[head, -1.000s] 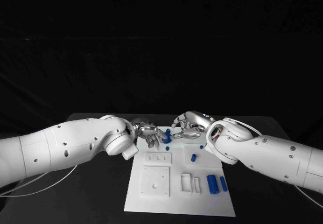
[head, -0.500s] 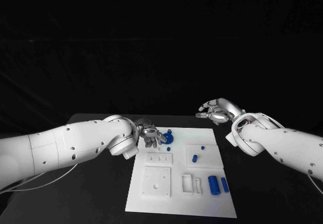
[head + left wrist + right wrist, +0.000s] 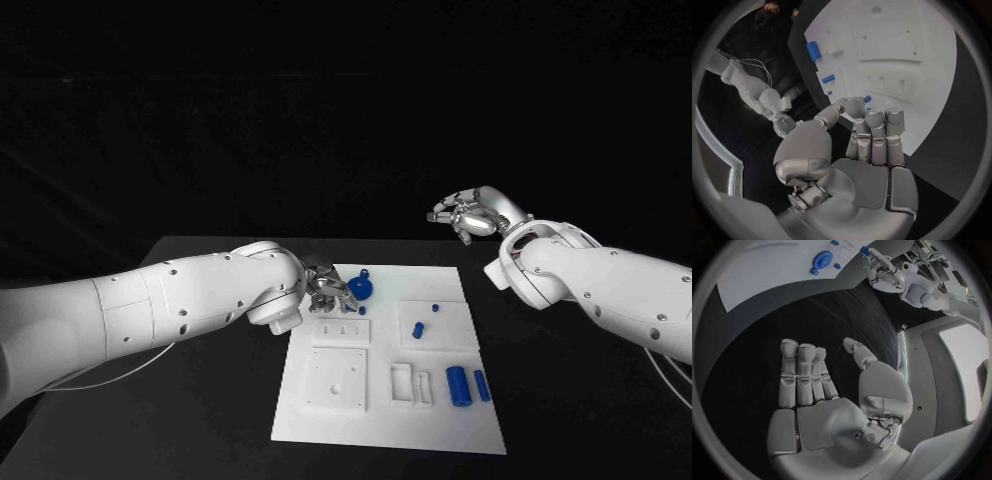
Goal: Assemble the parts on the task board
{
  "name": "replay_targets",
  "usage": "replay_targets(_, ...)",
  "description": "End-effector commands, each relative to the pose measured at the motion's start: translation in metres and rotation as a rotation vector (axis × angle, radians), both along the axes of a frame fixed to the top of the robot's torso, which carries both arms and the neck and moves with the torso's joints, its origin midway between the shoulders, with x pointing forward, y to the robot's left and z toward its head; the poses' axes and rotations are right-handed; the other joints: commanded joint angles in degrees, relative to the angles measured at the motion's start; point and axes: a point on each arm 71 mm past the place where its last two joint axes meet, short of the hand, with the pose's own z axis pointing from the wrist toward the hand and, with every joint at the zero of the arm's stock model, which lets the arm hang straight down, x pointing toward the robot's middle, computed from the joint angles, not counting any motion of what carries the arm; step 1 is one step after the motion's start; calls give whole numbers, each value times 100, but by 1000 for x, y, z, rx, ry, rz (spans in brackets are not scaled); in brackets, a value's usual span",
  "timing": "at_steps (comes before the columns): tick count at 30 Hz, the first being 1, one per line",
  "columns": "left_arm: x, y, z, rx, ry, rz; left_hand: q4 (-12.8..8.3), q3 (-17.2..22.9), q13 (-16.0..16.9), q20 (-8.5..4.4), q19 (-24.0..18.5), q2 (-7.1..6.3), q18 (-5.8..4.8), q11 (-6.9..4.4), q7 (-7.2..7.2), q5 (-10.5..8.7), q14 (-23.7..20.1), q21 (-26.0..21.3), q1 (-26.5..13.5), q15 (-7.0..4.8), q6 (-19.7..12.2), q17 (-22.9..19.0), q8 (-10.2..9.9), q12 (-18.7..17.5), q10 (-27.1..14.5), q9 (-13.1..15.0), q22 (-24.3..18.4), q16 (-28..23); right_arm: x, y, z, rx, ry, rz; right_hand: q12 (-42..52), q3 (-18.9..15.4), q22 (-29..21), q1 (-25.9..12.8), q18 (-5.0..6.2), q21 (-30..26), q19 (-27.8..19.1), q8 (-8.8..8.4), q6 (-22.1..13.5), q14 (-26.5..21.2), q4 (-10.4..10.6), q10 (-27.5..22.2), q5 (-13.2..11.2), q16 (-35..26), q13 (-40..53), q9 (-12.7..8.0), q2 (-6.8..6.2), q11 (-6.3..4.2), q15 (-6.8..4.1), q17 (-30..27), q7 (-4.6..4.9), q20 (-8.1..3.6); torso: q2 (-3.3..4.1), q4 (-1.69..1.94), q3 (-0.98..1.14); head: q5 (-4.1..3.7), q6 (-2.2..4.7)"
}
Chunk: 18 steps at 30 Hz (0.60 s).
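Comparing with a second ago: the right hand (image 3: 473,213) has left the round blue part (image 3: 359,289) near the far left corner of the task board (image 3: 389,430) and now hangs raised past the board's far right corner, well apart from it. Its fingers are straight and slightly apart, palm bare, nothing held (right wrist view confirms (image 3: 826,395)). The left hand (image 3: 326,289) stays at the board's far left edge, just beside the round part; fingers lie side by side and curled, thumb closed to them, most likely something small in them (image 3: 861,150). Whether a fingertip touches the part, cannot tell.

Judgement: the joint work on the round part looks finished or paused; the left hand is still beside the part, most likely holding something, and only the right hand is free for the next piece.

Count, head view:
- round blue part with knob: one.
- small blue pegs (image 3: 418,331) mid-board, right of centre: two, possibly a third tiny one nearer the round part.
- larger blue cylinders (image 3: 459,386) by the right edge, toward the near corner: two, side by side.
- white raised blocks on the board: several.
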Motion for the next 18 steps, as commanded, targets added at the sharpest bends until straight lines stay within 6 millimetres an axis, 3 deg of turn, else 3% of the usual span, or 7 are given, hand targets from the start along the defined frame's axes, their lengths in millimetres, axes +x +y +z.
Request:
replay_targets(1,-1,0,-6,52,25,-26,-9,36,159,-728,114,81,88,-127,-346,105,273,103,0,-330,336,31,-18,209,-146,52,51,156,4,-1,-3,70,72,3,-279,68,-170,-25,368,-346,-247,-68,-169,-174,-4,-195,-99,-431,-258,-40,55,84,79,-194,112,127,1,-24,0,9,-47)
replay_targets(5,-1,-2,-9,53,26,-27,17,46,301,-743,187,108,131,-159,-375,213,297,189,-75,-364,403,60,7,418,-202,94,97,312,5,-1,-3,98,87,1,-662,101,-438,-64,261,-876,-748,-86,-266,-528,-41,-587,-239,-1121,-621,-42,86,221,256,-502,232,344,8,-18,5,0,-79)
replay_targets(7,-1,-2,-10,57,23,-25,35,46,332,-741,192,119,140,-166,-385,273,291,205,-116,-373,431,61,21,470,-220,110,109,347,5,-1,-3,105,87,1,-684,62,-506,-39,277,-977,-764,-63,-275,-454,-64,-598,-250,-1316,-783,-36,113,240,275,-582,247,413,7,-13,5,-9,-101)
replay_targets(13,-3,-2,-17,88,34,-64,42,47,400,-736,208,194,164,-194,-414,497,297,258,-224,-400,501,68,61,609,-242,160,146,456,5,1,-4,110,99,4,-662,26,-531,-27,306,-1024,-767,-44,-274,-419,-81,-618,-240,-1418,-885,-36,103,238,282,-592,247,452,1,-4,-1,-19,-166)
replay_targets(15,-3,-3,-18,113,8,-77,44,50,413,-732,203,305,171,-202,-413,508,284,271,-296,-405,493,61,58,643,-268,174,158,481,5,0,-5,107,113,6,-657,19,-535,-24,311,-1034,-771,-42,-279,-416,-83,-628,-238,-1440,-907,-37,102,240,284,-592,249,462,0,-5,0,-21,-169)
replay_targets(18,-2,-3,-19,116,8,-72,33,80,416,-732,196,336,177,-200,-419,488,276,272,-315,-408,493,54,59,658,-280,182,162,490,5,1,-5,107,114,7,-648,-5,-544,-36,320,-1063,-795,-44,-298,-425,-82,-663,-241,-1491,-957,-44,101,250,296,-589,258,486,0,-1,-4,-21,-173)
